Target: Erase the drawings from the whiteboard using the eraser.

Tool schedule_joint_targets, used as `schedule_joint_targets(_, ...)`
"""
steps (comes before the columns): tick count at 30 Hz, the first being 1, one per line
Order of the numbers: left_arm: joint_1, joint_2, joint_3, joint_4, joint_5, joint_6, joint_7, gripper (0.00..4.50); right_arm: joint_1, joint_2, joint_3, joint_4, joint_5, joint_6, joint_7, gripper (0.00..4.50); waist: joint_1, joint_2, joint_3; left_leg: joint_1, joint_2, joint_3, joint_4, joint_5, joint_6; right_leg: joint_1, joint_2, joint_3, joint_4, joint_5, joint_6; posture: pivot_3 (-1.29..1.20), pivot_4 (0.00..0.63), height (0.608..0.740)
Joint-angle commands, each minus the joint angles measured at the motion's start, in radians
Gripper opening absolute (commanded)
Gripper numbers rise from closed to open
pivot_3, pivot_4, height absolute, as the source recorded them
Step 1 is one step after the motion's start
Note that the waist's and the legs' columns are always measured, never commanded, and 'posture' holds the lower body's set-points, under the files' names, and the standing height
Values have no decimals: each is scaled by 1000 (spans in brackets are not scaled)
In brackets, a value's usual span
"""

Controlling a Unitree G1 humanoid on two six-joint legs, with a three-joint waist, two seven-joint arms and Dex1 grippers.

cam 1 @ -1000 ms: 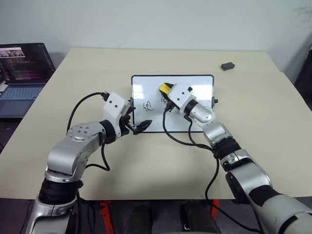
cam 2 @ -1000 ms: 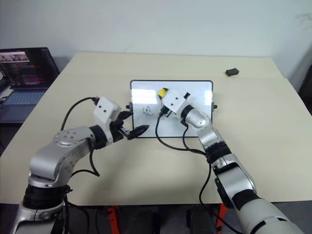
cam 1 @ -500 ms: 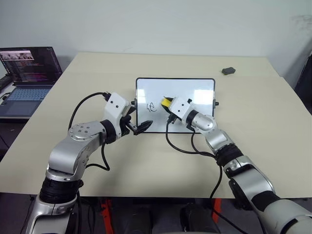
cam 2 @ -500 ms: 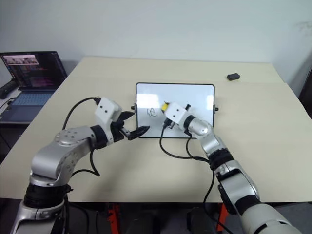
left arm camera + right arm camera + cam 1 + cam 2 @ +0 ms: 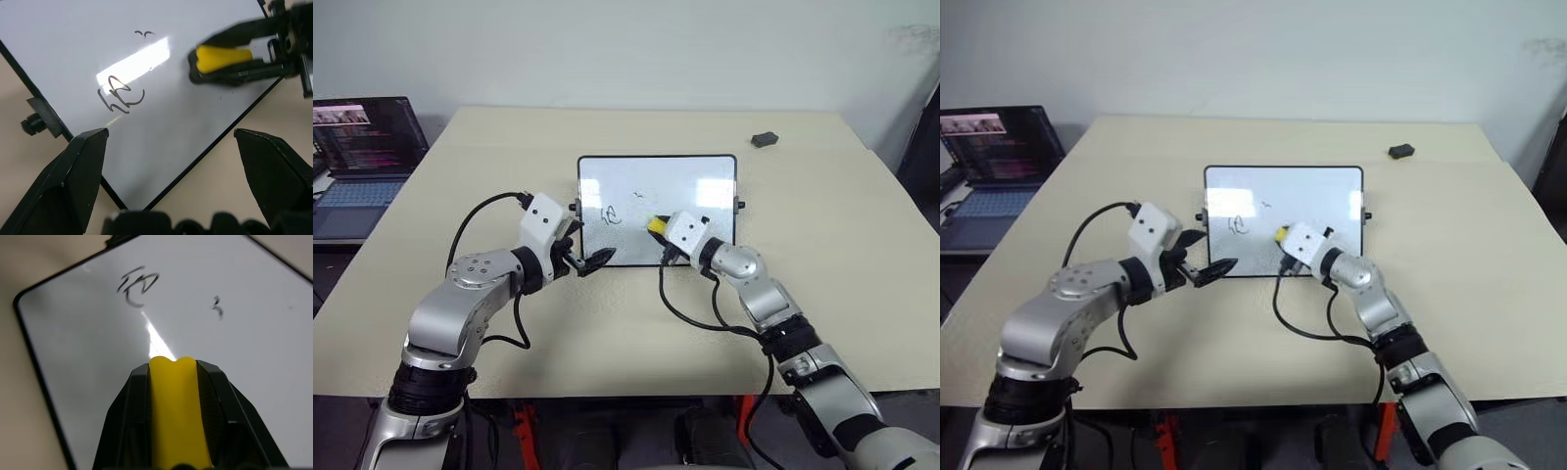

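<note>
The surface (image 5: 862,245) lies bare on all sides of the whiteboard (image 5: 700,181), leaving open passage. The left tool (image 5: 590,258), open, crowds the board's near left corner; the right tool (image 5: 656,227) with the eraser (image 5: 657,224) occupies its near middle. A small dark lump (image 5: 765,139) sits well apart at the far right.

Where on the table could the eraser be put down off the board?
Bare tabletop lies right of the whiteboard, between its knob and the table's edge, and behind it short of the small dark lump. The board's near edge is crowded: left gripper, and right gripper clamping the eraser.
</note>
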State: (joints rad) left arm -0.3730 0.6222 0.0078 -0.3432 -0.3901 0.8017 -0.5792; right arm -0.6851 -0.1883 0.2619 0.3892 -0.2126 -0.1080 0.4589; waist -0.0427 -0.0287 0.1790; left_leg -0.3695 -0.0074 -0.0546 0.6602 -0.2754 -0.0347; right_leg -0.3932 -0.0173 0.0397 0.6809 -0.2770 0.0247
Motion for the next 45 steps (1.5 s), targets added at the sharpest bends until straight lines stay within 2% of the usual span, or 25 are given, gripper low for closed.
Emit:
schedule_joint_targets(1, 1, 6, 21, -33, 4, -16, 4, 4500, -104, 29, -41, 16, 3, -59, -87, 973, -2, 0, 0, -3, 0, 0, 0, 0, 0, -3, 0, 0, 0, 0, 0, 0, 150, 740)
schedule_joint_targets(5, 5, 5, 17, -36, 5, -16, 6, 4500, -185, 48, -33, 163, -26, -94, -160, 973, 1, 0, 0, -17, 1, 0, 0, 1, -5, -16, 0, -1, -2, 0, 0, 0, 150, 740)
schedule_joint_targets(10, 5, 2, 17, -39, 3, -14, 7, 4500, -253, 74, -20, 329, -53, -95, -202, 973, 4, 0, 0, -18, 0, 2, 0, -2, -2, -16, -1, 0, -3, 0, 0, 0, 150, 740)
schedule_joint_targets(14, 3, -2, 19, -41, 2, -14, 9, 4500, -226, 76, 17, 399, -70, -65, -152, 973, 0, 0, 0, -11, 0, 1, 0, -2, -2, -12, -1, -1, 0, 0, -1, 0, 150, 740)
schedule_joint_targets(18, 0, -4, 22, -42, -1, -13, 10, 4500, -179, 47, 56, 402, -99, -53, -98, 972, -7, 0, -1, -7, 1, 1, 1, -1, -1, -8, 1, -1, 1, 1, -2, 0, 150, 740)
schedule_joint_targets(21, -2, -5, 21, -39, -1, -13, 9, 4500, -177, 31, 80, 395, -119, -47, -79, 972, -9, 0, -1, 8, 1, 1, -1, -1, -1, 8, 1, -1, -2, 1, -2, 0, 150, 740)
schedule_joint_targets(27, -5, -4, 18, -35, 1, -16, 5, 4500, -182, 22, 71, 337, -96, -90, -68, 972, -9, 0, -1, 9, 1, 0, 0, 0, -1, 9, 1, -1, -1, 1, -2, 0, 150, 740)
schedule_joint_targets(32, -7, -5, 18, -32, 1, -17, 5, 4500, -223, 36, -3, 275, -30, -195, -133, 972, -10, 0, 1, 4, 1, 0, 0, -1, -1, 5, 1, 0, -1, 1, -2, 0, 150, 740)
schedule_joint_targets(36, -3, -7, 20, -37, -1, -13, 7, 4500, -245, 58, -47, 277, 6, -189, -161, 972, -10, 0, 2, 2, 1, 0, -2, -1, -1, 2, 1, -1, -3, 1, -2, 0, 150, 740)
schedule_joint_targets(42, 5, -11, 23, -45, -2, -11, 12, 4500, -195, 62, -24, 301, 0, -100, -102, 971, -11, 0, 2, -15, 1, 0, 0, -1, -2, -15, 1, 0, -1, 0, -1, 0, 150, 740)
schedule_joint_targets(45, 12, -11, 26, -49, -2, -12, 16, 4500, -136, 46, 12, 260, -16, -60, -40, 971, -10, 0, 1, -14, 1, 0, 0, -1, -2, -14, 1, -1, -1, 0, -1, 0, 150, 740)
